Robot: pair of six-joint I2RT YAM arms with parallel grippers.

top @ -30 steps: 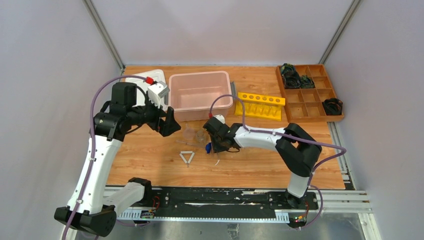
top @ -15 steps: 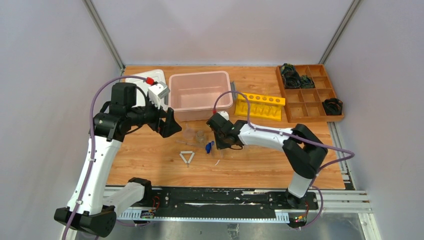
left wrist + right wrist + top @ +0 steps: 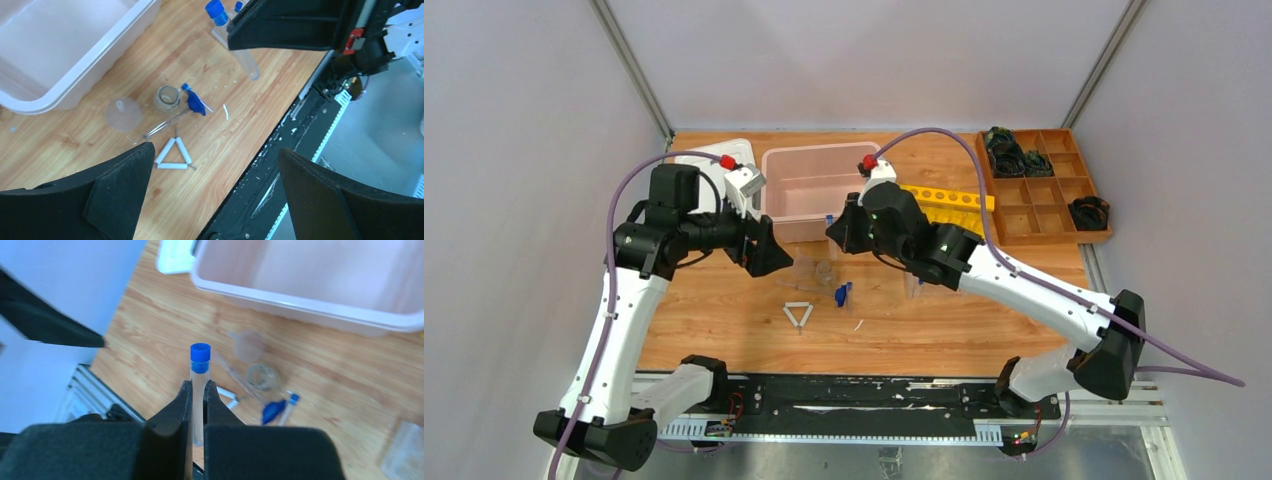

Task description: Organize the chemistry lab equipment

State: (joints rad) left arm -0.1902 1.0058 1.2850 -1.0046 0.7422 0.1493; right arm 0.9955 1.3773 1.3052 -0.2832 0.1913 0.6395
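Note:
My right gripper [image 3: 837,228] is shut on a clear tube with a blue cap [image 3: 200,365] and holds it in the air in front of the pink bin [image 3: 824,190]. The tube also shows in the left wrist view [image 3: 235,37]. Below on the table lie a clear funnel [image 3: 247,345], a small glass beaker [image 3: 262,376], a blue dropper [image 3: 273,411] next to a small blue-capped tube [image 3: 290,404], a thin rod [image 3: 162,125] and a white triangle frame [image 3: 797,315]. A clear plastic tray [image 3: 405,450] lies to their right. My left gripper [image 3: 764,250] is open and empty, above and left of them.
A yellow tube rack [image 3: 944,208] stands right of the bin. A wooden compartment box [image 3: 1044,185] with dark items is at the back right. A white tray [image 3: 724,155] lies at the back left. The table's front edge with its black rail [image 3: 280,165] is close to the triangle.
My right arm has lifted the blue-capped tube off the table and swung up and back toward the bin. The left arm has barely moved.

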